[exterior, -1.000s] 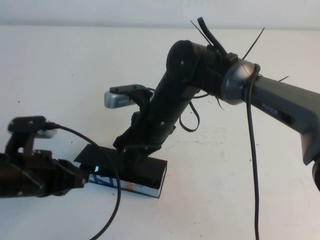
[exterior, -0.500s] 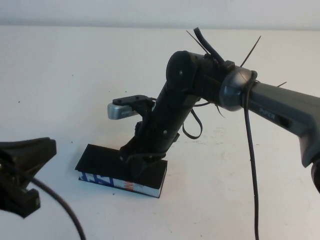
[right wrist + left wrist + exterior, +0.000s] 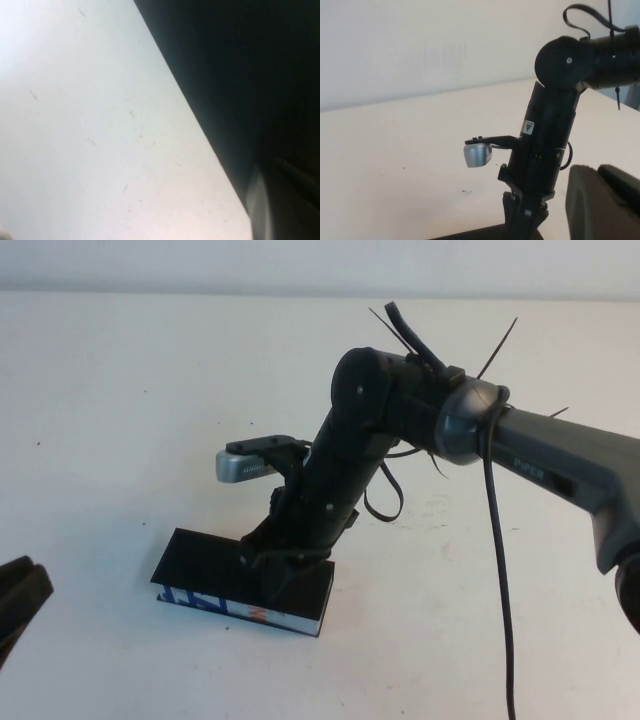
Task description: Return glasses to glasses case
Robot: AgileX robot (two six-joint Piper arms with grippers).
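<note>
The glasses case (image 3: 205, 562) lies at the front middle of the table with its black lid flat and closed and its white printed side (image 3: 215, 602) facing me. The glasses are hidden. My right gripper (image 3: 285, 580) points steeply down with its tip resting on the right part of the lid, fingers together. It also shows in the left wrist view (image 3: 522, 220). The right wrist view is split between the white table and the black lid (image 3: 240, 75). My left gripper (image 3: 15, 605) is at the left front edge, well away from the case, open and empty. One of its fingers (image 3: 592, 205) shows in the left wrist view.
The white table (image 3: 130, 390) spreads bare around the case. The right arm's elbow (image 3: 370, 390) and forearm (image 3: 560, 465), with a hanging black cable (image 3: 500, 570), stand over the middle and right. Its silver wrist camera (image 3: 238, 465) juts out behind the case.
The raised lid of the case has gone down flat. My left gripper has pulled back from the case's left end to the frame's left edge. The right gripper stays on the lid.
</note>
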